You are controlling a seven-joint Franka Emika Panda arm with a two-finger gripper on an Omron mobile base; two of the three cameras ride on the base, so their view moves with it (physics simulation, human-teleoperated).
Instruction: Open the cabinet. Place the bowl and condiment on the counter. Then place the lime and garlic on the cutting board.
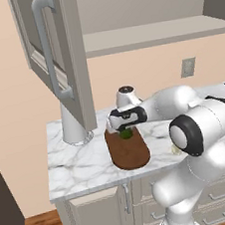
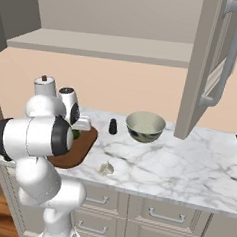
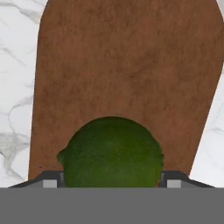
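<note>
Lime (image 3: 111, 153) close up between the fingertips of the gripper (image 1: 125, 131), fingers spread wide at its flanks, over the cutting board (image 3: 127, 70). Garlic (image 2: 106, 168) on the counter (image 2: 187, 165) at 4 o'clock from the board; condiment (image 2: 112, 126) and bowl (image 2: 145, 126) at 2 o'clock. Cabinet (image 1: 62, 56) door swung open.

glossy white rounded arm (image 1: 196, 123) segments, black joint rings, dark-faced white pincer (image 1: 125, 131).
</note>
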